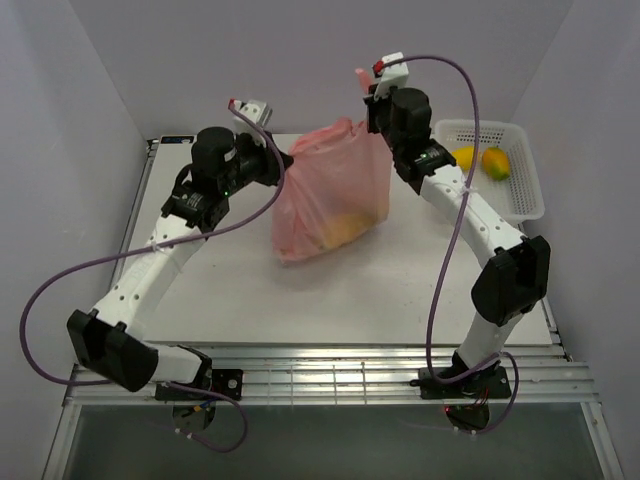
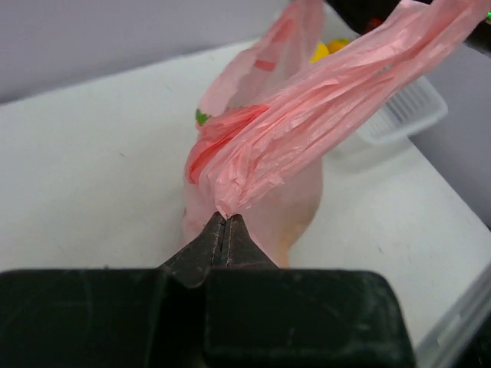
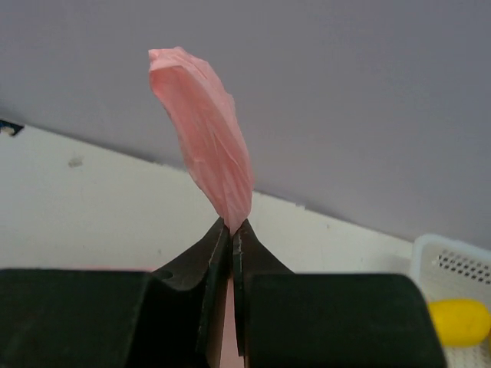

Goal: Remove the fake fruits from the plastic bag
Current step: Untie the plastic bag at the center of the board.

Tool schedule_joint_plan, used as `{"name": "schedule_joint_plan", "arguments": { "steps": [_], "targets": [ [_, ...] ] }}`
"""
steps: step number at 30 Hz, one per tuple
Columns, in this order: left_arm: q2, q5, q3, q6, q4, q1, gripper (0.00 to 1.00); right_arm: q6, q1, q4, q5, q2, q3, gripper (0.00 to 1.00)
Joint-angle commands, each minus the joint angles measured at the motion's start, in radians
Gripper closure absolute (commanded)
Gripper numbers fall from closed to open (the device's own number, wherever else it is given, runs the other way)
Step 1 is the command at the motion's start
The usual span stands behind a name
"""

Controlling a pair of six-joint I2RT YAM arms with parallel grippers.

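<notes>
Over the far middle of the table (image 1: pixel 380 290): left gripper (image 2: pixel 225 218) clenched on a bunched fold of the plastic bag (image 1: pixel 330 190) — jaws pressed together, pink film fanning out from the tips. Right gripper (image 3: pixel 231 224) likewise pinched tight on a twisted strip of the same bag, the strip's free end standing up past the tips. From above, the two grippers hold the bag's top at its left and right corners, the right one higher. Film is stretched between them, the bag body hanging down with its bottom above the table.

Fake fruits (image 1: pixel 345 228) inside — a yellow-orange blur low in the bag, seen through the film; single pieces can't be told apart. Left wrist view shows a red patch and a green spot near the bag's mouth, unclear whether print or fruit.

White basket (image 1: pixel 525 205) at the far right of the table, apart from the bag, holding a yellow mango (image 1: pixel 463 157) and an orange-and-green mango (image 1: pixel 495 163) side by side.
</notes>
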Motion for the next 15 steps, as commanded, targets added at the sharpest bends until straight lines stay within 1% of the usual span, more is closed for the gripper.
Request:
{"name": "schedule_joint_plan", "arguments": {
  "steps": [1, 2, 4, 5, 6, 7, 8, 9, 10, 11, 12, 13, 14, 15],
  "targets": [
    [0.111, -0.053, 0.196, -0.027, 0.068, 0.084, 1.0, 0.011, -0.04, 0.022, -0.154, 0.006, 0.219, 0.92],
    [0.125, -0.04, 0.234, -0.016, 0.073, 0.085, 1.0, 0.004, -0.041, 0.022, -0.194, 0.007, 0.251, 0.92],
    [0.129, -0.045, 0.231, 0.007, 0.087, 0.088, 1.0, -0.01, -0.047, 0.027, -0.234, -0.006, 0.251, 0.92],
    [0.108, -0.034, 0.216, 0.015, 0.113, 0.09, 1.0, -0.01, -0.053, 0.029, -0.245, -0.015, 0.241, 0.92],
    [0.091, -0.028, 0.151, 0.024, 0.131, 0.09, 1.0, -0.013, -0.057, 0.033, -0.254, -0.041, 0.186, 0.92],
    [0.044, -0.02, 0.101, 0.041, 0.189, 0.09, 1.0, -0.024, -0.063, 0.068, -0.256, -0.057, 0.141, 0.92],
    [0.019, -0.011, 0.042, 0.049, 0.223, 0.09, 1.0, -0.029, -0.066, 0.099, -0.326, -0.075, 0.086, 0.92],
    [-0.005, 0.004, -0.08, 0.052, 0.251, 0.09, 1.0, -0.033, -0.07, 0.139, -0.358, -0.118, -0.048, 0.92],
    [-0.028, 0.028, -0.139, 0.052, 0.283, 0.09, 1.0, -0.032, -0.072, 0.181, -0.39, -0.143, -0.121, 0.92],
    [-0.065, 0.058, -0.19, 0.037, 0.283, 0.09, 1.0, -0.033, -0.073, 0.267, -0.465, -0.191, -0.193, 0.92],
    [-0.082, 0.119, -0.239, 0.027, 0.283, 0.09, 1.0, -0.035, -0.073, 0.309, -0.502, -0.216, -0.339, 0.92],
    [-0.097, 0.137, -0.344, 0.017, 0.32, 0.09, 1.0, -0.029, -0.073, 0.35, -0.53, -0.236, -0.408, 0.92],
    [-0.113, 0.148, -0.402, -0.022, 0.337, 0.09, 1.0, -0.01, -0.072, 0.416, -0.586, -0.253, -0.469, 0.92],
    [-0.143, 0.157, -0.458, -0.04, 0.352, 0.088, 1.0, 0.0, -0.072, 0.429, -0.602, -0.275, -0.518, 0.92]
  ]
}}
